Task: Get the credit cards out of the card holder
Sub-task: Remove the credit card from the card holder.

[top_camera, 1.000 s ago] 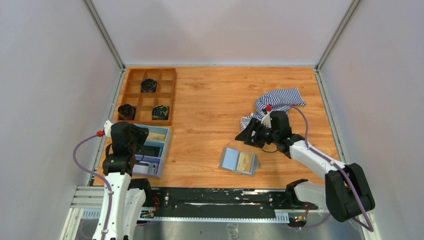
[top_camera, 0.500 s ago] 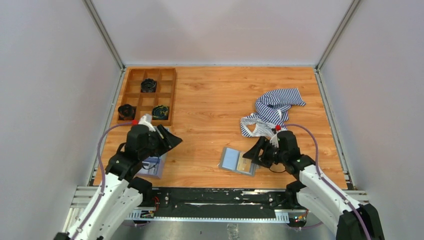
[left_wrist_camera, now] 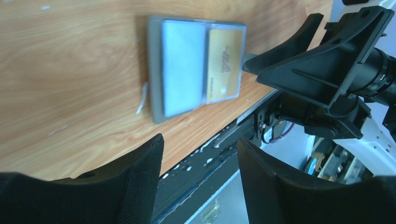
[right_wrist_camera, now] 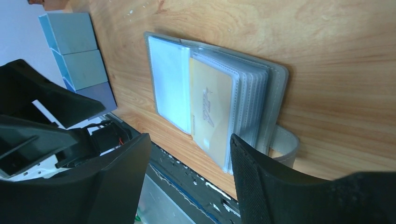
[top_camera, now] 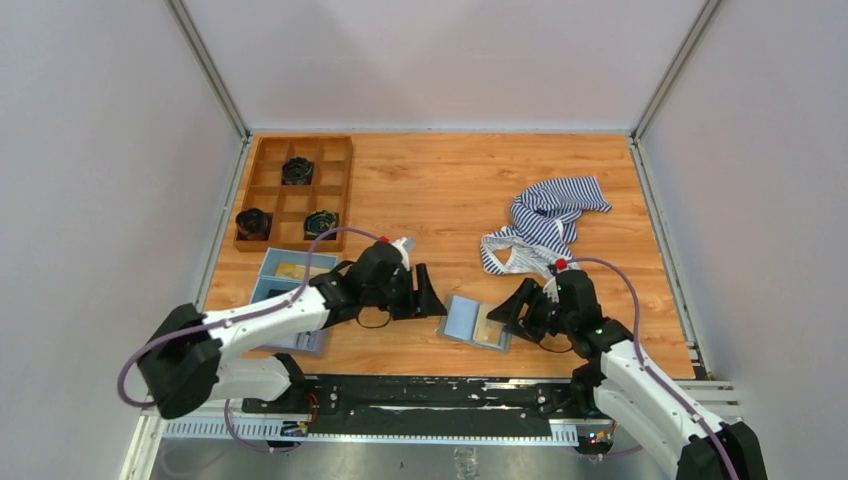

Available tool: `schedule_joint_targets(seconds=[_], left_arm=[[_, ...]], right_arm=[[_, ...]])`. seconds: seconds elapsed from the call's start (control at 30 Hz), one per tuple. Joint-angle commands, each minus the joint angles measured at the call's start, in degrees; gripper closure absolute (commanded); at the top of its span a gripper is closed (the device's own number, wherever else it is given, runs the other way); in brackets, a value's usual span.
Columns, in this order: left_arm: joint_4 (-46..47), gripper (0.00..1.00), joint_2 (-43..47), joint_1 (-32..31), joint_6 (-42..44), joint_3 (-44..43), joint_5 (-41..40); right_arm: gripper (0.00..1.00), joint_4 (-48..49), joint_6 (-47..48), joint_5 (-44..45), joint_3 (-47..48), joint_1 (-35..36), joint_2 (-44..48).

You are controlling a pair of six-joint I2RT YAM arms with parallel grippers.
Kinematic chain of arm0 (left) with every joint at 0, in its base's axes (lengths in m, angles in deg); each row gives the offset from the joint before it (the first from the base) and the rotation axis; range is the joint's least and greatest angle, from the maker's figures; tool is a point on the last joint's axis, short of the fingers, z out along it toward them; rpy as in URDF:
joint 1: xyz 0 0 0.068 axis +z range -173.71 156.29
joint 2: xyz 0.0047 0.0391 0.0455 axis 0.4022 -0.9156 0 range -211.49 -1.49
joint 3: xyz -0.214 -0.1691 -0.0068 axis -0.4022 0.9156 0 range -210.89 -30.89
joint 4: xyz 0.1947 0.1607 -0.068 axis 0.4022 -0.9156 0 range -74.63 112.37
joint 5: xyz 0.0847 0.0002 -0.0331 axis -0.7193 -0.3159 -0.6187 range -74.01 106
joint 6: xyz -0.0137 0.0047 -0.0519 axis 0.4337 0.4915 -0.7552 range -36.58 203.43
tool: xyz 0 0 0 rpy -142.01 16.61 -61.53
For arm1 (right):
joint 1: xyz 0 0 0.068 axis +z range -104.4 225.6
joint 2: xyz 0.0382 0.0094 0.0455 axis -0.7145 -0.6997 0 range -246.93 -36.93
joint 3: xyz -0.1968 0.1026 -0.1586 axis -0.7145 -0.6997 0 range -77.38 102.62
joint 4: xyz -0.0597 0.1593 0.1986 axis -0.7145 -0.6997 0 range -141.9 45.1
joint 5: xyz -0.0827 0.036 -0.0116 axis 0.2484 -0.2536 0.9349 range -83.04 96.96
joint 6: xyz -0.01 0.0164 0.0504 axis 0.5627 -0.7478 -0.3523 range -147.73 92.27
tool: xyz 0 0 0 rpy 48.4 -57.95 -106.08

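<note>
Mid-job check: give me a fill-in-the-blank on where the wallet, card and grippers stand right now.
The card holder lies ___ on the table.
A tan-yellow credit card is tucked ___ it.
The left gripper and right gripper flank it, each gripping ___.
The striped cloth lies on the ___ arm's side.
Missing words: open; inside; nothing; right.

Top cam overhead; wrist cams low, close (opp. sides) on card holder (top_camera: 462, 318)

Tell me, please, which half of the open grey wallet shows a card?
In the grey wallet, the half beside the right gripper holds the tan-yellow card; the half toward the left gripper shows only pale lining.
</note>
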Motion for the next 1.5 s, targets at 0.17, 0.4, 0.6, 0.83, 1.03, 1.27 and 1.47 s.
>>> schedule_joint_targets(seconds=[0.17,0.4,0.6,0.83,1.03,1.27,1.47], left_arm=[[11.63,0.39,-13.31,-2.77,0.06,-9.20,6.01],[15.43,0.40,-21.07,-2.77,-1.41,-10.66,9.81],[17.95,0.42,-25.18,-2.77,-3.12,-10.58,11.31],[18.51,0.44,-27.03,-2.77,-3.36,-10.87,12.04],[19.19,0.48,-30.07,-2.77,-3.49,-10.82,12.56],[21.15,0.51,-32.57,-2.77,-3.65,-10.48,12.89],[23.98,0.58,-35.48,-2.77,-4.65,-10.04,13.84]], right_arm=[[0.33,-0.17,-2.26,1.59,-0.09,1.04,3.71],[0.33,4.70,-1.93,0.68,-1.61,1.48,-2.28],[0.33,4.87,-1.51,1.49,-2.27,1.60,-2.80],[0.33,6.96,-1.94,1.60,-4.01,1.60,-3.82],[0.33,10.07,-2.39,1.16,-4.52,1.60,-6.40],[0.33,10.02,-2.76,1.34,-5.06,1.56,-5.83],[0.33,9.69,-2.96,1.34,-5.29,1.57,-5.15]])
